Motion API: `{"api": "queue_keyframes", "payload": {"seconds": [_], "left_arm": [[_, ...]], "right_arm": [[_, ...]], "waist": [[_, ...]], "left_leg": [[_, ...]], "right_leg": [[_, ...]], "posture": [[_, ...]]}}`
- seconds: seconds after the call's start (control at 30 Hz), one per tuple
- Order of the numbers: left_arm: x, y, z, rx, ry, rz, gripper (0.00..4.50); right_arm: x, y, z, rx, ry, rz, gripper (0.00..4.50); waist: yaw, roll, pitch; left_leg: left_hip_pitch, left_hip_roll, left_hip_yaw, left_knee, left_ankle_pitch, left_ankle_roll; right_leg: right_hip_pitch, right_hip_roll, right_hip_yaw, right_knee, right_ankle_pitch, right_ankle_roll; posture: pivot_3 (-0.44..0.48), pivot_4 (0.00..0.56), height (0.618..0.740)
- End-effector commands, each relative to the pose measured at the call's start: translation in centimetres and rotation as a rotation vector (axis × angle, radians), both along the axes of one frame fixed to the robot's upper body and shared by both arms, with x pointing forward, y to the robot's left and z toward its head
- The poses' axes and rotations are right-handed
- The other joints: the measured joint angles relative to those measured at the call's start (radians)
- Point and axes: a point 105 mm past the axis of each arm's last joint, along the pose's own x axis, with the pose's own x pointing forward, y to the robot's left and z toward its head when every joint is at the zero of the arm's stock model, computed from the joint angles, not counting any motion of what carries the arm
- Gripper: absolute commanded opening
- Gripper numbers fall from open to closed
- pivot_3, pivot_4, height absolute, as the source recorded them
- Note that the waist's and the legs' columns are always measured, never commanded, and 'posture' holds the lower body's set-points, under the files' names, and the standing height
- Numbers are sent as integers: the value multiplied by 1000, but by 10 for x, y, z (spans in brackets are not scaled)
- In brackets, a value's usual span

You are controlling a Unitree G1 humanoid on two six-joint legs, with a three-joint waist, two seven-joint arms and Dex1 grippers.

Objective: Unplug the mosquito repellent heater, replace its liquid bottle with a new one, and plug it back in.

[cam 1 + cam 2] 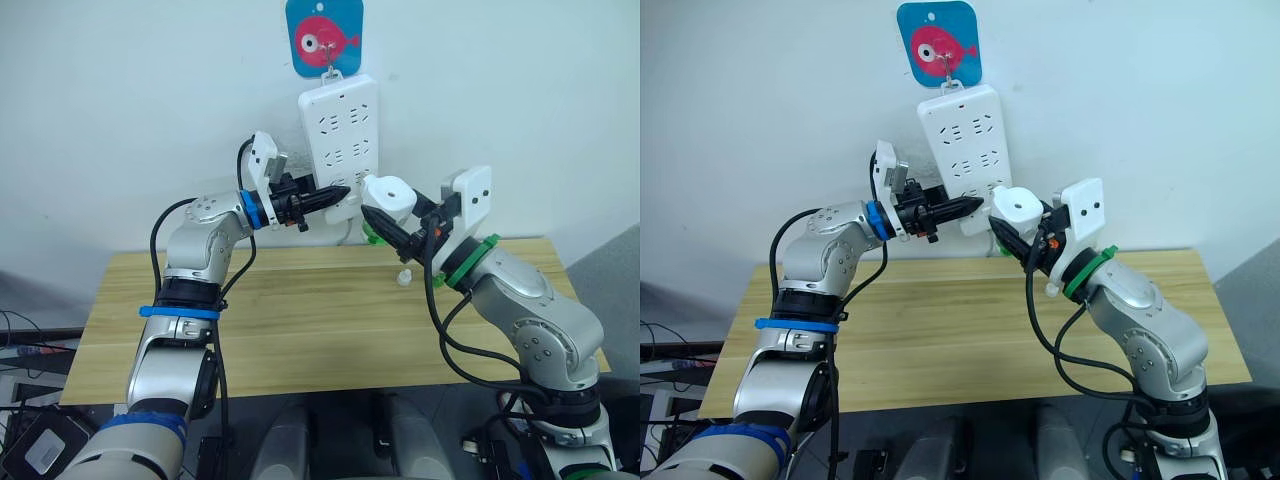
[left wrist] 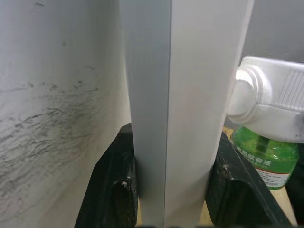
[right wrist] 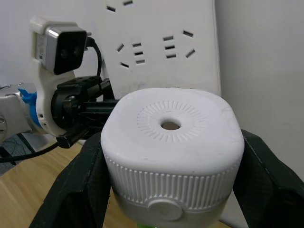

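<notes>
While your left gripper [image 1: 335, 193] clamps the lower edge of the power strip [image 1: 338, 140] on the far wall, your right gripper [image 3: 166, 190] holds the mosquito repellent heater [image 3: 171, 147] (green bottle [image 2: 268, 154] attached) just right of the strip, above the table [image 1: 300, 310].

**Left hand clamped on the power strip's edge**

The left hand [image 2: 168, 190] has its two black fingers [image 2: 114, 185] on either side of the long white power strip [image 2: 185, 95], seen edge-on, pressing both faces. Beside the strip stands a white wall [image 2: 57, 104] marked with grey scuffs. On the strip's other side is the white mosquito repellent heater [image 2: 273, 99], with a green liquid bottle [image 2: 268, 159] beneath it carrying a printed label. A sliver of wooden bench [image 2: 287, 206] shows below the bottle.
</notes>
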Motion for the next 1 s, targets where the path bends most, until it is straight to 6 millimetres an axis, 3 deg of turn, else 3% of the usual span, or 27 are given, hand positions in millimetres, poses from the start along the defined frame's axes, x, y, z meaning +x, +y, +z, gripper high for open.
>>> {"api": "queue_keyframes", "payload": {"seconds": [0.03,0.67,1.0], "left_arm": [[-10,-6,12,0,-51,-58,1369],[-10,-5,9,12,-58,-41,1369],[-12,-5,8,15,-58,-42,1369]], "right_arm": [[-5,3,13,-12,-59,-1,3036],[-5,-3,-1,-76,-22,-6,3036],[-2,-2,9,-48,-58,-9,3036]], "waist": [[1,0,0],[0,0,0],[0,0,0]], "left_leg": [[0,0,0,0,0,0],[0,0,0,0,0,0],[0,0,0,0,0,0]], "right_leg": [[0,0,0,0,0,0],[0,0,0,0,0,0],[0,0,0,0,0,0]], "posture": [[-54,219,740],[-47,227,740],[-41,223,740]]}}
